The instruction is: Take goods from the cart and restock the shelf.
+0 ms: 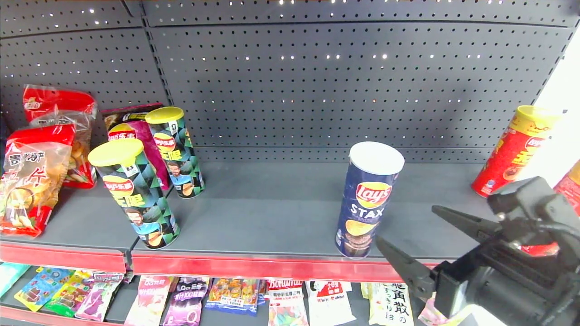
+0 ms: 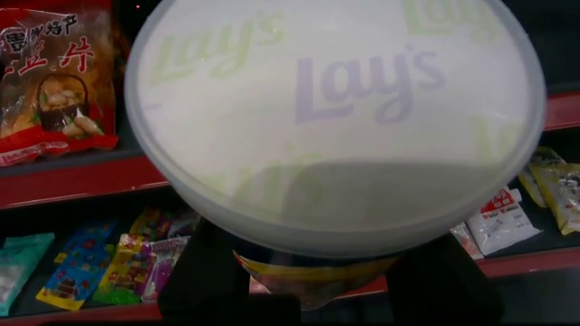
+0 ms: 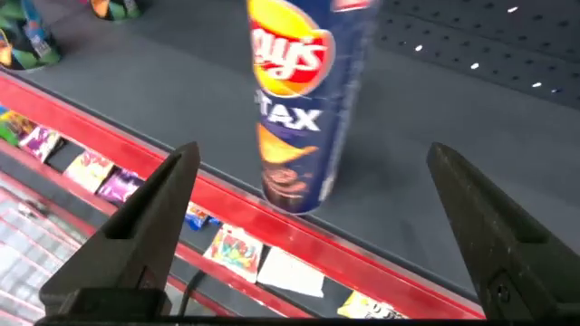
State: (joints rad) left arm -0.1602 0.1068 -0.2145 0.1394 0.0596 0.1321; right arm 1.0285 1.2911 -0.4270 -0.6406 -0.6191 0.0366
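A dark blue chip can (image 1: 369, 199) with a white lid stands upright near the front edge of the grey shelf (image 1: 272, 213). My right gripper (image 1: 406, 225) is open, just in front of and to the right of the can, not touching it. In the right wrist view the blue chip can (image 3: 294, 100) stands ahead of the gap in the right gripper (image 3: 313, 154), beyond the spread fingers (image 3: 136, 244). My left gripper (image 2: 317, 272) is shut on a chip can whose translucent white lid (image 2: 335, 118) hides the fingertips.
Two green-black cans with yellow lids (image 1: 136, 194) stand at the shelf's left, beside red snack bags (image 1: 31, 181). A red can (image 1: 514, 149) leans at the far right. The red shelf lip (image 1: 272, 267) runs along the front, with snack packets (image 1: 235, 294) on the lower shelf.
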